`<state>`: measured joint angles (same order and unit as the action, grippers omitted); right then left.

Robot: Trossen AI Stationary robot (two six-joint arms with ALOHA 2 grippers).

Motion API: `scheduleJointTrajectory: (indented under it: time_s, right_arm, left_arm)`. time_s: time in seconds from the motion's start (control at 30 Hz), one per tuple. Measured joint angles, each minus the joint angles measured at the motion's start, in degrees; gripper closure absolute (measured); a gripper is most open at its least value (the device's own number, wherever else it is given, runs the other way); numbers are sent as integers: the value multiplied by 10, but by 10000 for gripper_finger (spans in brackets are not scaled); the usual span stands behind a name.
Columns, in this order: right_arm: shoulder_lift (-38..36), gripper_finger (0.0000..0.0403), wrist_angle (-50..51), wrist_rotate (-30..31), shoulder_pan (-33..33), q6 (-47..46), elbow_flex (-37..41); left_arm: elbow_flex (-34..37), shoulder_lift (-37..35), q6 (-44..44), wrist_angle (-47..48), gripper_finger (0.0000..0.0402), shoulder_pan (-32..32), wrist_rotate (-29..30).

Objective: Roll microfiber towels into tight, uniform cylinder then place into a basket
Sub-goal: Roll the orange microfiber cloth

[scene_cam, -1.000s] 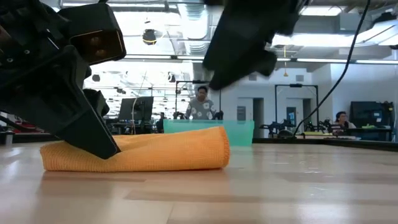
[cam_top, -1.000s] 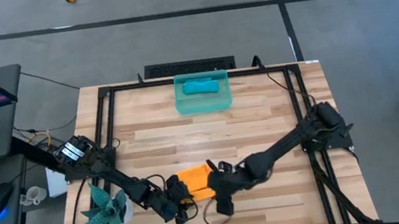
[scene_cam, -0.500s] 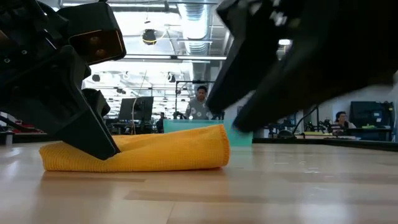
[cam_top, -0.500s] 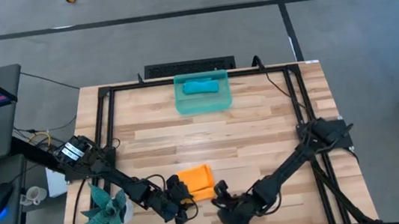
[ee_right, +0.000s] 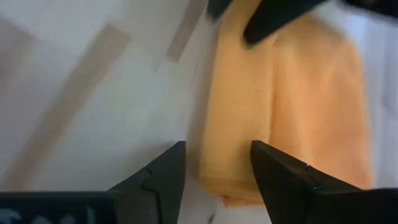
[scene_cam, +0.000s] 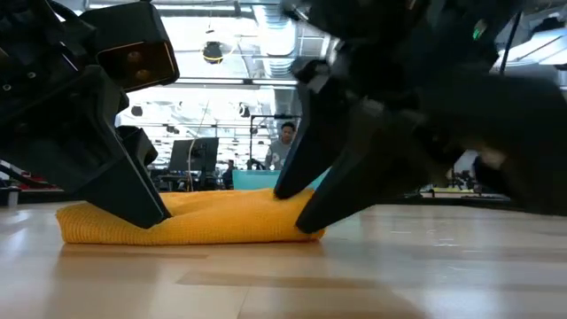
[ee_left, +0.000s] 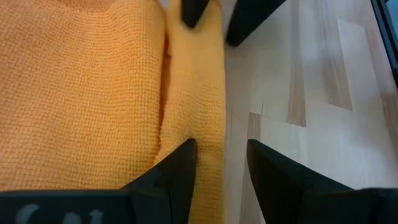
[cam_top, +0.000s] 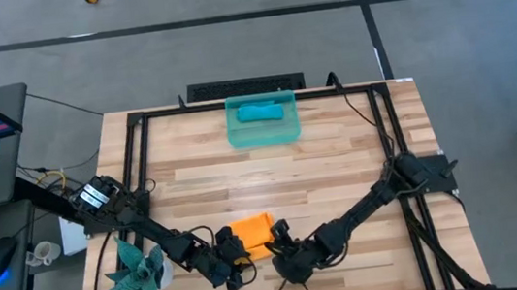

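Observation:
The orange towel (cam_top: 252,234) lies partly rolled near the table's near edge, with a rolled fold (ee_left: 194,93) along its near side. My left gripper (ee_left: 221,158) is open at the fold's left end. My right gripper (ee_right: 217,165) is open at the fold's right end (scene_cam: 297,213). The two face each other along the fold. The teal-blue towel (cam_top: 262,112) lies rolled up inside the basket (cam_top: 238,137) at the table's far edge. My left gripper has one finger (ee_left: 180,165) on the rolled fold's left end (ee_left: 208,134), and the other finger (ee_left: 264,165) beside it over the bare table. The fingers slant down and lie along the fold. The towel rests on the table. My right gripper slants down onto the fold's right end (ee_right: 233,143), its fingers (scene_cam: 306,190) standing to either side of it. One fingertip meets the top of the towel and the other reaches the table by its end. The towel lies folded on the table.
A teal spiky plant figure (cam_top: 136,271) stands at the near left beside my left arm. A black frame (cam_top: 135,130) runs round the table's edges. Bare wood lies between the orange towel and the basket. People and desks show in the room beyond.
My right gripper went from above the towel toward the table's near edge. It then came back and dropped onto the right end of the towel's fold, and that end now sits lower under the fingers. My left gripper has kept still.

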<state>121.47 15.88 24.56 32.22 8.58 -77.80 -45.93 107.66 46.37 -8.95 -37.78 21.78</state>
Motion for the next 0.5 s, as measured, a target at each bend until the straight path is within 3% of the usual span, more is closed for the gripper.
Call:
scheduleJointTrajectory:
  time_s: [0.27, 0.5]
  right_arm:
    - [21, 198, 13, -9, -16, -73, -3]
    - [21, 214, 16, -73, -47, -178, -2]
  left_arm:
    - [0, 0, -1, 0, 260, 0, -3]
    - [0, 0, -39, 0, 260, 0, -5]
